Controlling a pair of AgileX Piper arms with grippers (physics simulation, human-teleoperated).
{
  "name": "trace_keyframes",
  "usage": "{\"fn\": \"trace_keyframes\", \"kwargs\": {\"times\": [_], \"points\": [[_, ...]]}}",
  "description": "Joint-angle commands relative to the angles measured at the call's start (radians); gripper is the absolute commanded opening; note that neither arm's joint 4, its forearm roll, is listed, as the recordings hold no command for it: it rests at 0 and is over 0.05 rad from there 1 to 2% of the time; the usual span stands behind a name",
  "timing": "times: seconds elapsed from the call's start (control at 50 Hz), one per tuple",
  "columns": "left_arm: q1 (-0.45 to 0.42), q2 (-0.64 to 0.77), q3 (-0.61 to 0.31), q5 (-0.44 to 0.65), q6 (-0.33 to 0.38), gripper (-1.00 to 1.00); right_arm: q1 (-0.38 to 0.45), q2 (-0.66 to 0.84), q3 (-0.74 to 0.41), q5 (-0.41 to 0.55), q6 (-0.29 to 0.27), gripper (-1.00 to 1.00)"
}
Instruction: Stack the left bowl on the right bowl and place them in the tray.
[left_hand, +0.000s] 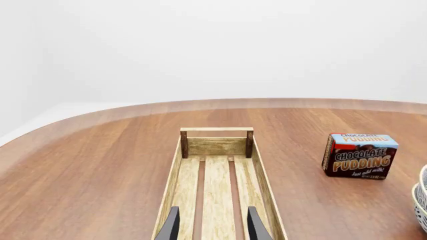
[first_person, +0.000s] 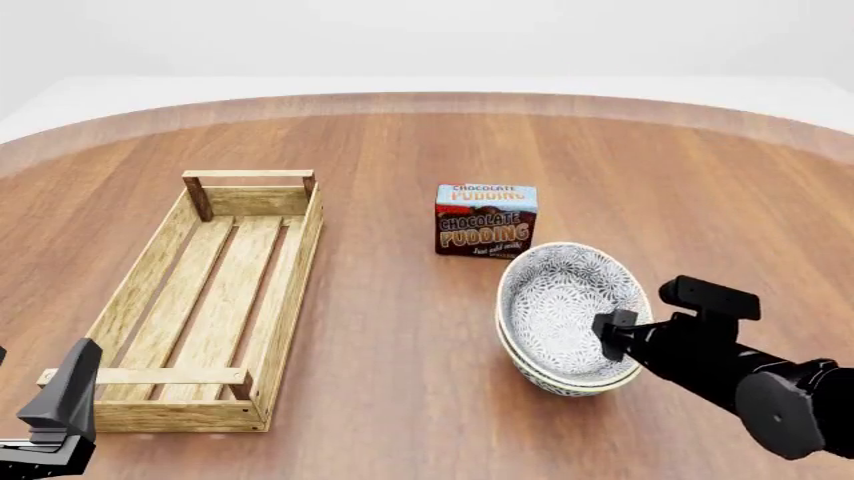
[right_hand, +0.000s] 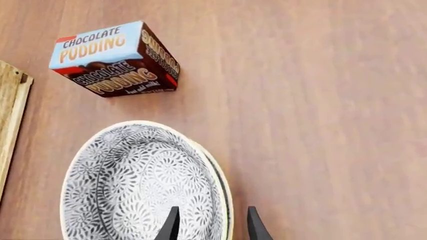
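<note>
As the left wrist view shows, the tray (left_hand: 217, 185) is a long light-wood crate with three bottom slats, low slanted sides and a raised end bar on two dark posts. The left tool (left_hand: 212, 227) hangs over the tray's near end with its fingers parted and nothing between them. A chocolate pudding box (left_hand: 359, 155) stands upright on the table (left_hand: 87, 165), well apart from the tray. The table is reddish-brown wood with a curved far edge; behind it the room is plain white.

From the front view, the tray (first_person: 134, 290) lies on the left half of the table (first_person: 694, 190). The stacked bowls (first_person: 567, 310), white with a dense grey floral pattern and cream rims, sit nested on the right half, outside the tray and near the pudding box (first_person: 486, 220). The right tool (first_person: 611, 334) meets the stack's rim.

Through the right wrist view, the right tool (right_hand: 212, 225) straddles the rim of the stacked bowls (right_hand: 133, 185), one finger inside and one outside. Whether they clamp it cannot be told.
</note>
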Motion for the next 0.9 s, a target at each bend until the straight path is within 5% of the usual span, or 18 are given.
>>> {"fn": "trace_keyframes", "kwargs": {"times": [0.02, 0.36, 0.38, 0.9], "points": [[0.000, 0.000, 0.000, 0.000, 0.000, 1.00, 0.008, 0.073, 0.008, -0.053, 0.005, 1.00], [0.000, 0.000, 0.000, 0.000, 0.000, 1.00, 0.017, 0.146, 0.006, -0.096, 0.001, 1.00], [0.000, 0.000, 0.000, 0.000, 0.000, 1.00, 0.011, 0.143, 0.003, -0.091, -0.005, -1.00], [0.000, 0.000, 0.000, 0.000, 0.000, 1.00, -0.031, -0.057, -0.044, 0.076, -0.035, -1.00]]}}
